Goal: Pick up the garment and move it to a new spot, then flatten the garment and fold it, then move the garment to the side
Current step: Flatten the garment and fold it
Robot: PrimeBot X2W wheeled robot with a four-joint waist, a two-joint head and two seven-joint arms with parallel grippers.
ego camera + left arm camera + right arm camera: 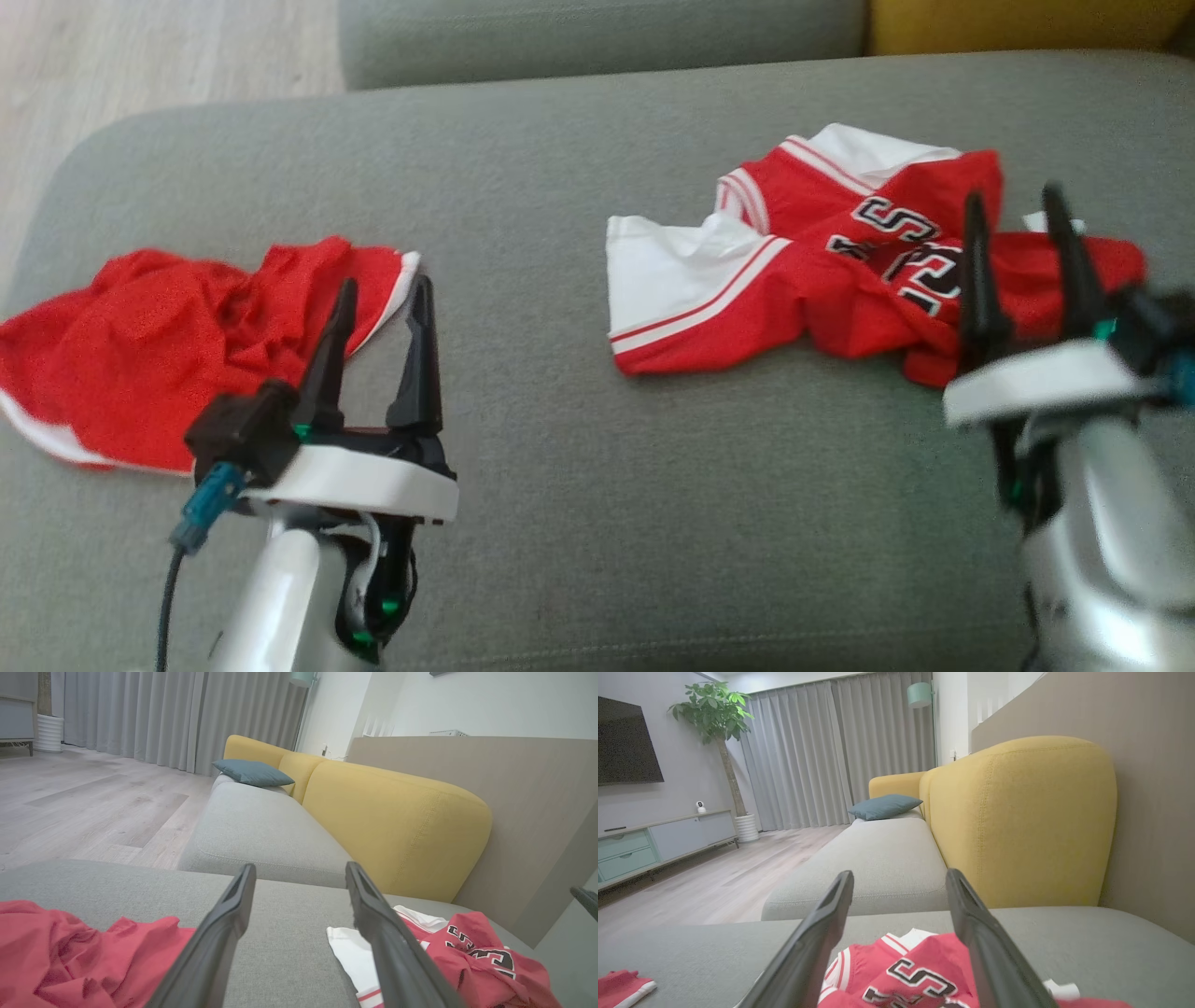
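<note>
A wide grey sofa seat (560, 420) carries two pieces of clothing, well apart from each other. The garment, a red and white jersey (840, 280) with black and white lettering, lies crumpled on the right side of the seat. A white panel with red stripes spreads out to its left, and the red lettered part is bunched up to the right. On the left side lies a rumpled pair of red shorts (140, 345) with white trim along the edge.

The right tool (1014, 192) is at the near right, over the right part of the jersey. Its two dark fingers stand apart with nothing clamped between them. In the right wrist view the lettered fabric lies low between the fingers, and I cannot tell whether they touch it.

The left tool (386, 280) is at the near left, just beside the right edge of the shorts. Its fingers are also spread apart and grip nothing.

Farther back is a second grey seat with a blue-grey cushion (883, 806) on it. A yellow backrest (1017, 821) runs along the right. Pale wood floor (140, 56) shows at the far left, and grey curtains (808, 756) hang beyond.
</note>
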